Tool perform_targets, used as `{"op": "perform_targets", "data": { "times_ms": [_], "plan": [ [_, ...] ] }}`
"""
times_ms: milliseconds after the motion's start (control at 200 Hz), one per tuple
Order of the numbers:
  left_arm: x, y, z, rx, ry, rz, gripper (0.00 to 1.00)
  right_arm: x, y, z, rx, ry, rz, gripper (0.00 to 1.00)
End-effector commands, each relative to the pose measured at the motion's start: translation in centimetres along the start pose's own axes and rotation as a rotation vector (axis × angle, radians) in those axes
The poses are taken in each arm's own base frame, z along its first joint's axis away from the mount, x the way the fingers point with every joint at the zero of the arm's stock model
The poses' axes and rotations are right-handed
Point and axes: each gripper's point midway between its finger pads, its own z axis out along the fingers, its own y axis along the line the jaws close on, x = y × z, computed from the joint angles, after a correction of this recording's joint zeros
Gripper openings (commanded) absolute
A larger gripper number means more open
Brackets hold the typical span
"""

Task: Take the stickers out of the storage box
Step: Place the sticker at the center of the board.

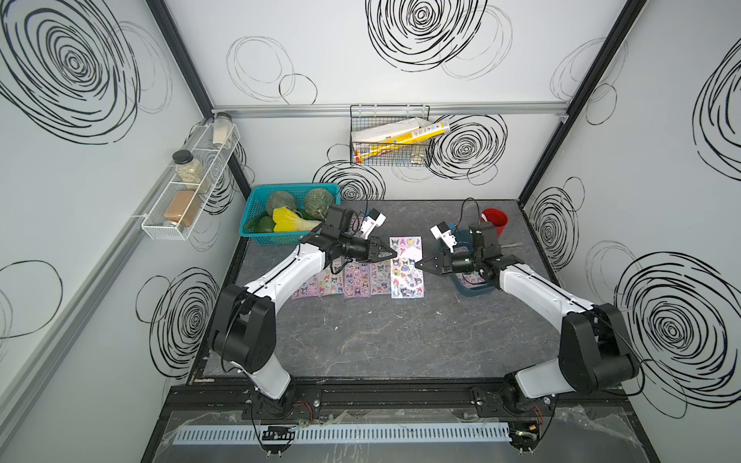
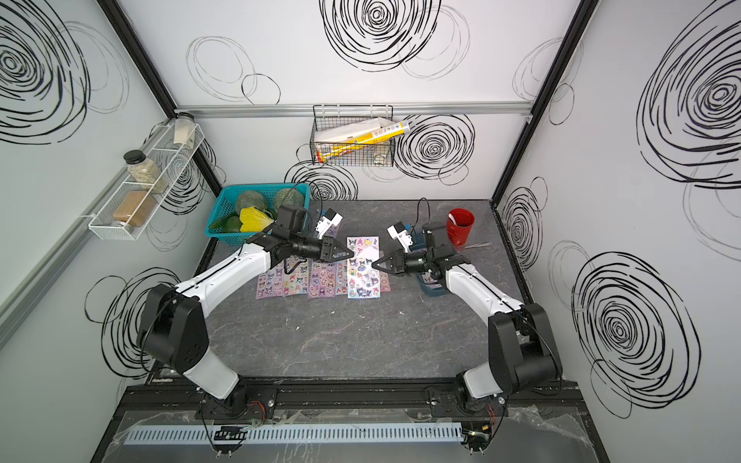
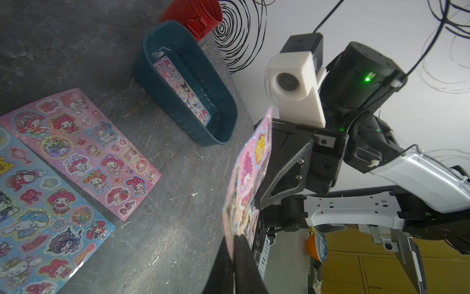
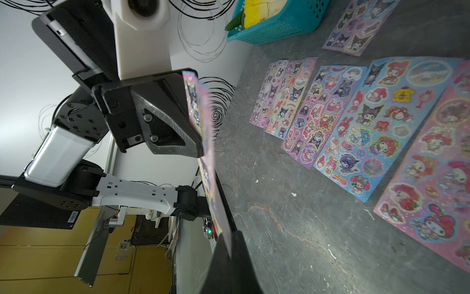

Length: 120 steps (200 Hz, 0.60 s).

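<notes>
Held sticker (image 3: 254, 157), boxed sticker (image 3: 181, 89) unobstructed from wrist

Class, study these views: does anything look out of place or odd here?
Yes. One sticker sheet is held off the table, pinched at opposite edges by the left gripper and right gripper at once. Also, one lilac sheet lies apart from the row of sheets, by the blue basket.
</notes>
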Motion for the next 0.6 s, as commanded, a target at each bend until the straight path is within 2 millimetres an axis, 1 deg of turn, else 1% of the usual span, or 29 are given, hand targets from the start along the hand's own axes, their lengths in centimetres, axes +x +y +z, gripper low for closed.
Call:
{"op": "perform_targets", "data": {
  "times_ms": [0, 75, 140, 230, 350, 446, 596],
  "plan": [
    [0.2, 1.4, -0.3, -0.074, 0.0, 0.01, 0.15, -1.2, -1.4, 0.3, 0.108, -0.021, -0.014, 0.0],
    [0.2, 2.2, -0.4, -0.117, 0.001, 0.01, 0.22, -1.7, -1.7, 0.8, 0.131, -0.021, -0.019, 0.0],
    [0.2, 2.8, -0.6, -0.153, -0.005, 0.009, 0.26, -2.2, -2.0, 1.1, 0.143, -0.029, -0.016, 0.0],
    [0.0, 3.9, -1.4, -0.217, -0.025, 0.001, 0.31, -3.1, -2.9, 1.5, 0.193, -0.034, -0.018, 0.0],
    [-0.4, 5.6, -3.4, -0.28, -0.076, -0.026, 0.33, -4.8, -4.4, 2.2, 0.237, -0.041, -0.028, 0.0],
    [-0.5, 6.6, -5.1, -0.297, -0.116, -0.055, 0.33, -6.1, -5.9, 3.2, 0.251, -0.036, -0.023, 0.0],
    [0.2, 7.7, -6.9, -0.334, -0.14, -0.07, 0.33, -8.4, -8.5, 6.0, 0.258, -0.014, -0.009, 0.0]
  ]
}}
